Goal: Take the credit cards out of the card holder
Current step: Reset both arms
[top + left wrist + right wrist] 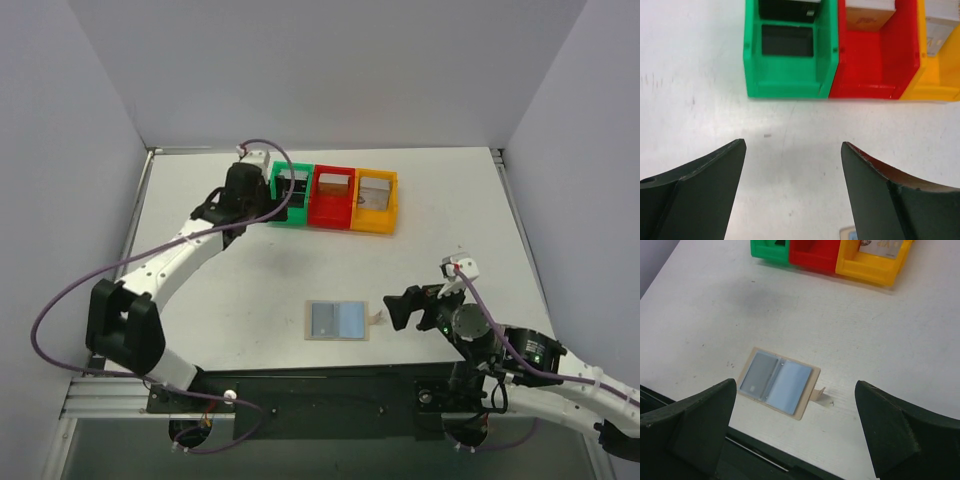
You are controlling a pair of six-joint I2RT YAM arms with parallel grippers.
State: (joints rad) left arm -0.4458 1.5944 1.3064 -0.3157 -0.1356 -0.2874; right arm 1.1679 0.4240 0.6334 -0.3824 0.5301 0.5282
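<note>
The card holder (338, 320) lies open and flat near the table's front edge, tan-bordered with two bluish panels. In the right wrist view the card holder (777, 382) shows a grey card with a chip (757, 375) in its left pocket. My right gripper (398, 310) hovers just right of it, open and empty (795, 385). A dark card (787, 40) lies in the green bin (785, 75). Cards also stand in the red bin (875, 60) and the orange bin (940, 70). My left gripper (793, 150) is open and empty above bare table, just in front of the green bin; it sits at the bins' left end (250, 200).
The green bin (292, 195), red bin (333, 197) and orange bin (375, 200) stand side by side at the back of the table. A small tan tab (818, 394) sticks out from the holder's right edge. Grey walls enclose the table on three sides.
</note>
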